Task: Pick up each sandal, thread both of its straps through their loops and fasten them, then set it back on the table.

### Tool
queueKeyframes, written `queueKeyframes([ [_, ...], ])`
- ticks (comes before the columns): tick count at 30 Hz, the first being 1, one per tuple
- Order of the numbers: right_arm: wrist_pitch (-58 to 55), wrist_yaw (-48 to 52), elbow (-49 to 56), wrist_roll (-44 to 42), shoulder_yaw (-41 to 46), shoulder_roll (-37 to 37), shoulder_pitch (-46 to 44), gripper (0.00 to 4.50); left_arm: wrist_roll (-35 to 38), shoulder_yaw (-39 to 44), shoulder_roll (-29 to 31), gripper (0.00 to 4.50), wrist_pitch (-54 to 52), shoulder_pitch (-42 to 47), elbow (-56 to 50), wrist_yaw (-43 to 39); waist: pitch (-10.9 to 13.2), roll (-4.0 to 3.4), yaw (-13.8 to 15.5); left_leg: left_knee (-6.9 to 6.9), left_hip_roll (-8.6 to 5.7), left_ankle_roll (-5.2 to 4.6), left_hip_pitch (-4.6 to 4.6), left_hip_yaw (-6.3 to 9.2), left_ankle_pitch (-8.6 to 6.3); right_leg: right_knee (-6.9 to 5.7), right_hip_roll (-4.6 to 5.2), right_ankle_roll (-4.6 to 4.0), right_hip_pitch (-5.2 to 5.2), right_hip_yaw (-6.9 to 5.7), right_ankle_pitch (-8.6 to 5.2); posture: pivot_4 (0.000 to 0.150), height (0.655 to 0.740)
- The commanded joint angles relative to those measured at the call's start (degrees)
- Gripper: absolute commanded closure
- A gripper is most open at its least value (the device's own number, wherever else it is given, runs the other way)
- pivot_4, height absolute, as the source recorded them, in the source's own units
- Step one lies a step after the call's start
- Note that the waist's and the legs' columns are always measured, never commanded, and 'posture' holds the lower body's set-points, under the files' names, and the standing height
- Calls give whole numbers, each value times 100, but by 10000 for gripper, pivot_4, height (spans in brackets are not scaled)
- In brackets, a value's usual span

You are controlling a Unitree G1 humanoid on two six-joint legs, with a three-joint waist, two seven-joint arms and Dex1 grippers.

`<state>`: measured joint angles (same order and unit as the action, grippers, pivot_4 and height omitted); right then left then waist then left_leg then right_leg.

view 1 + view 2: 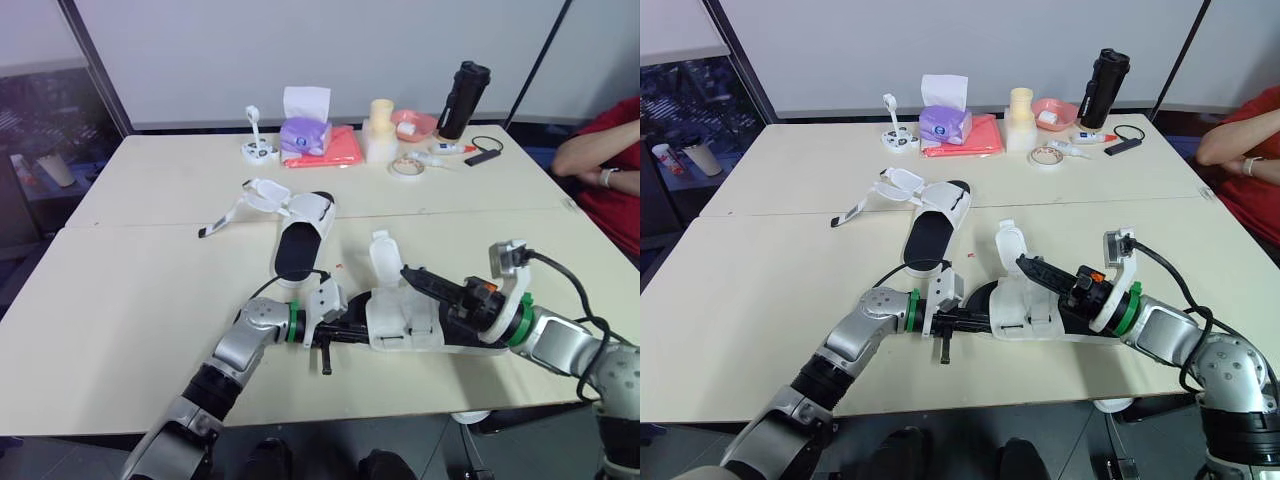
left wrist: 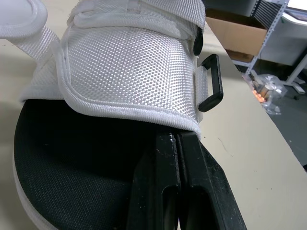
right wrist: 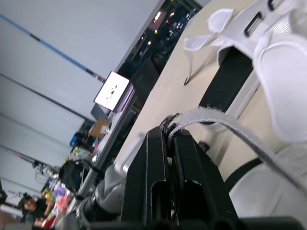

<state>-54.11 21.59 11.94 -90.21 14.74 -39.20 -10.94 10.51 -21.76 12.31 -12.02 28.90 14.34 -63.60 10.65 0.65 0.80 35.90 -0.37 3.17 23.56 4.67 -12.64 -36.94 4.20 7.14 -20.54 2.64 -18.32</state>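
Near the table's front edge lies a white sandal (image 1: 405, 325) with a black footbed, set between my two grippers. My left gripper (image 1: 345, 333) is shut at its toe end, its fingertips (image 2: 176, 139) against the hem of the white upper, beside a black loop (image 2: 211, 84). My right gripper (image 1: 412, 274) is shut on one of this sandal's straps (image 3: 216, 120), which stands up from the upper (image 1: 383, 255). The second sandal (image 1: 298, 245) lies mid-table with its straps spread open to the left.
Along the far edge stand a tissue box (image 1: 305, 130), a red cloth (image 1: 335, 148), a pink bowl (image 1: 413, 123), a tape roll (image 1: 405, 167) and a black bottle (image 1: 463, 98). A person in red (image 1: 610, 170) sits at the right.
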Motion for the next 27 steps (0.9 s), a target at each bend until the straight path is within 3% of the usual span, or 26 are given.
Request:
queueKeyframes([
  [1, 29, -108, -11, -5, 223, 31, -105, 35214, -253, -239, 35, 45000, -152, -161, 174, 81, 0, 0, 1, 0, 0, 0, 0, -1, 0, 0, 1, 0, 0, 0, 0, 1500, 7400],
  [7, 72, 35, -79, 107, 524, -205, -470, 6094, -264, -247, 6, 45000, -105, -127, 247, 76, 0, -1, -4, 0, -1, 0, 0, -1, 0, 0, 1, 0, 0, 1, 0, 1500, 7400],
  [11, 233, 377, -201, 899, 461, -487, -953, 6094, -269, -249, -13, 45000, -84, -99, 300, 69, 0, -4, 0, 0, -6, 0, 0, 0, 0, 1, 1, 0, 0, -1, 0, 1500, 7400],
  [17, 755, 1454, -1308, 3605, -1013, -1191, -1840, 6094, -294, -252, -60, 45000, -13, -21, 432, 83, -1, -5, 6, 2, -17, 0, -1, -4, 0, 1, 3, -2, -1, -2, -1, 1500, 7400],
  [27, 349, 2660, -2776, 4446, -1322, -823, -2690, 6094, -295, -150, -112, 45000, 48, -50, 497, 231, 1, -10, 4, 2, -43, -1, 0, -2, 0, -3, 30, 4, -1, -6, 1, 1500, 7400],
])
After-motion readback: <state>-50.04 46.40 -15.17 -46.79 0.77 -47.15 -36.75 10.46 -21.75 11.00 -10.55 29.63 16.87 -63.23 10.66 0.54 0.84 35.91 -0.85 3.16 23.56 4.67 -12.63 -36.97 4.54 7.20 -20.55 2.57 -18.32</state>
